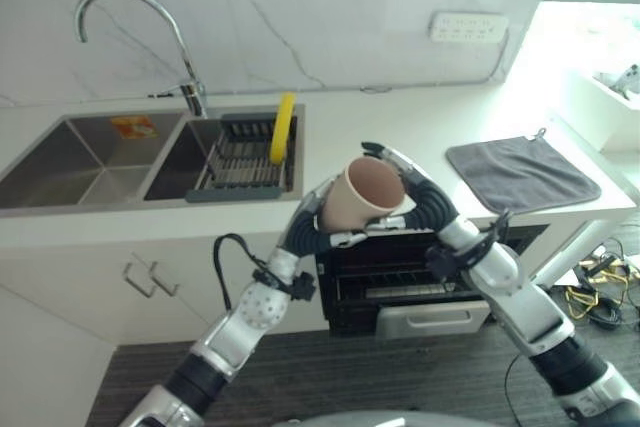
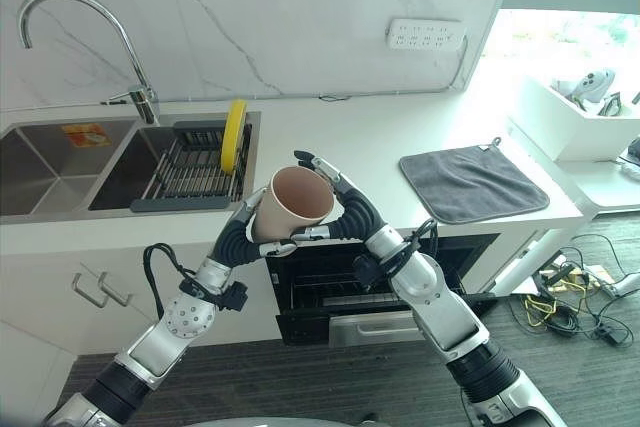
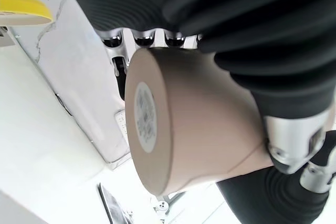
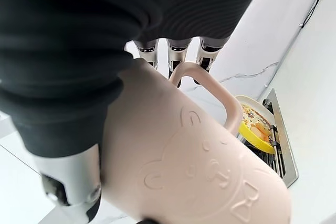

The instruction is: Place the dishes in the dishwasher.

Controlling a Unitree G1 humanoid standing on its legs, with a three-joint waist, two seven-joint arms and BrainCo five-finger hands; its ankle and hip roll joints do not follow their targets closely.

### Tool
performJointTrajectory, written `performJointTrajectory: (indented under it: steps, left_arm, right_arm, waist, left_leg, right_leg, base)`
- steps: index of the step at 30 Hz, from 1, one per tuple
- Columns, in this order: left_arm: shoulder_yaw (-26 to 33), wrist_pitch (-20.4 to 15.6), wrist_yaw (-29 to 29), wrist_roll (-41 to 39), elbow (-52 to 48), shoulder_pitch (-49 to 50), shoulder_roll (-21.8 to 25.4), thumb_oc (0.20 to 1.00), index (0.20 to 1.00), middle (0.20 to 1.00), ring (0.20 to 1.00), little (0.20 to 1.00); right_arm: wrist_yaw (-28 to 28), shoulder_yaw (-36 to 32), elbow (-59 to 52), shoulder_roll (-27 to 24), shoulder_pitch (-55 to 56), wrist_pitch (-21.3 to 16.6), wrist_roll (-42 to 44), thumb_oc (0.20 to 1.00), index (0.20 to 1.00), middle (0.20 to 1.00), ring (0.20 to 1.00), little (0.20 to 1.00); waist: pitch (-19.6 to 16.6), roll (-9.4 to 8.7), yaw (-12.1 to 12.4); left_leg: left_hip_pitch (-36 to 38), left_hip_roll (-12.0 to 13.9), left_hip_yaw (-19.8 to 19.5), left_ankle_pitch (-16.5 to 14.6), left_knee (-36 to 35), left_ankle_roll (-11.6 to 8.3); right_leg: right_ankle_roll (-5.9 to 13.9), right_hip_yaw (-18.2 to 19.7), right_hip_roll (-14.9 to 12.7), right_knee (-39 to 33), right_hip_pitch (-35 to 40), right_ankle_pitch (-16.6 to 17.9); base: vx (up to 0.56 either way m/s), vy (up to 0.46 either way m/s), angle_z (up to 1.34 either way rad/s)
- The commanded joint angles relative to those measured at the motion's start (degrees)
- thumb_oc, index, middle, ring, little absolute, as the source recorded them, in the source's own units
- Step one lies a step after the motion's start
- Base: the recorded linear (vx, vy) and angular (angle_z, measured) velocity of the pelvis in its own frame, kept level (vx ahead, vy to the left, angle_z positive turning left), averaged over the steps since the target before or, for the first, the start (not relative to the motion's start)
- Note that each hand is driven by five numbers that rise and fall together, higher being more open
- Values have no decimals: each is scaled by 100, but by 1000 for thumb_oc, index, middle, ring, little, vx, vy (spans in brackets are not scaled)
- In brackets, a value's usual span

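Pink mug held in the left hand above the open dishwasher.

The left hand (image 2: pixel 243 239) curls round the mug (image 2: pixel 293 204), the right hand still open beside it, over the tabletop (image 2: pixel 380 142) edge. Best pass it to the right hand first, then lower it upside-down into the dishwasher (image 2: pixel 340 287) rack.

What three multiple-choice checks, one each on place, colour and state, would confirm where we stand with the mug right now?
1. Where is the pink mug?
A. in the sink
B. held in the left hand, above the open dishwasher
C. on the grey towel

2. What colour is the plate in the sink rack?
A. yellow
B. blue
C. white

3. How is the mug held?
A. upright
B. upside down
C. tilted, its opening facing the camera

Answers:
1 B: left hand wraps round it, right hand is still open.
2 A: it stands yellow on edge.
3 C: its inside shows from the head views.
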Motion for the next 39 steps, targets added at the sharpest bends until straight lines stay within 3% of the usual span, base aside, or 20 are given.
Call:
performJointTrajectory:
  steps: [1, 2, 3, 4, 5, 21, 28, 35, 36, 37, 39]
  left_arm:
    - [-273, -286, 39, 4, -40, -675, 29, 200, 200, 200, 200, 200]
    - [-283, -279, 40, -3, -51, -683, 30, 200, 200, 200, 200, 200]
    - [-292, -253, 20, -16, -73, -705, 24, 200, 200, 200, 200, 200]
    - [-298, -245, 18, -24, -77, -712, 24, 200, 200, 200, 200, 200]
    - [-317, -232, 18, -35, -80, -722, 25, 200, 200, 200, 200, 200]
    - [-365, -147, 24, -74, -96, -651, 53, 200, 200, 200, 200, 200]
    - [-403, -152, 36, -168, -18, -678, -3, 200, 200, 200, 200, 200]
    - [-410, -68, 44, -260, 32, -703, -73, 200, 200, 200, 200, 200]
    - [-409, -29, 46, -271, 26, -698, -82, 376, 376, 376, 376, 376]
    - [-402, -8, 31, -313, 53, -680, -96, 1000, 1000, 1000, 1000, 1000]
    - [-391, 55, -78, -470, 104, -654, -141, 1000, 1000, 1000, 1000, 1000]
  right_arm:
    - [241, 252, -275, 254, -760, -245, 96, 1000, 1000, 1000, 1000, 1000]
    - [232, 265, -274, 256, -772, -244, 81, 1000, 1000, 1000, 1000, 1000]
    - [199, 282, -267, 267, -781, -281, 11, 485, 485, 485, 485, 485]
    - [183, 292, -264, 271, -786, -301, -22, 429, 429, 429, 429, 429]
    - [133, 308, -280, 274, -805, -342, -94, 200, 200, 200, 200, 200]
    - [-217, 334, -255, 219, -757, -474, -423, 200, 200, 200, 200, 200]
    - [-517, 240, -412, 85, -1009, -964, -900, 200, 200, 200, 200, 200]
    - [-786, 57, -548, 79, -1061, -1092, -848, 200, 200, 200, 200, 200]
    - [-817, 31, -572, 76, -1059, -1088, -847, 200, 200, 200, 200, 200]
    - [-864, -12, -588, 76, -1057, -1056, -858, 200, 200, 200, 200, 200]
    - [-950, -72, -588, 64, -1047, -976, -808, 200, 200, 200, 200, 200]
  waist:
    - [104, -64, 84]
    - [105, -62, 84]
    - [105, -59, 85]
    - [104, -58, 85]
    - [99, -58, 86]
    - [160, -44, 118]
    - [172, -56, 137]
    - [160, -47, 125]
    - [158, -47, 124]
    - [156, -43, 125]
    - [159, -46, 124]
  left_leg:
    - [161, 37, -446, -460, 94, -48]
    - [162, 37, -441, -457, 94, -48]
    - [161, 35, -434, -455, 90, -47]
    - [160, 34, -432, -455, 90, -47]
    - [157, 30, -428, -454, 90, -47]
    - [161, 16, -472, -474, 131, -25]
    - [144, 7, -478, -510, 195, -4]
    - [154, 13, -466, -521, 194, -2]
    - [156, 13, -463, -521, 192, -2]
    - [158, 14, -463, -521, 193, -3]
    - [160, 11, -469, -522, 190, -1]
  right_leg:
    - [385, 188, -335, 365, 220, -476]
    - [387, 182, -339, 364, 222, -473]
    - [388, 176, -342, 354, 225, -465]
    - [389, 173, -343, 352, 225, -464]
    - [392, 170, -345, 348, 224, -460]
    - [369, 168, -353, 441, 217, -523]
    - [361, 175, -362, 503, 206, -557]
    - [353, 172, -357, 531, 211, -583]
    - [352, 172, -355, 529, 214, -585]
    - [348, 170, -355, 536, 214, -588]
    - [338, 173, -347, 540, 214, -593]
  base:
    - [0, 0, 0]
    - [0, 0, 0]
    - [0, 0, 0]
    - [0, 0, 0]
    - [0, 0, 0]
    - [9, -1, 0]
    - [0, 0, 0]
    - [0, 0, 0]
    - [0, 0, 0]
    - [0, 0, 0]
    - [0, 0, 0]
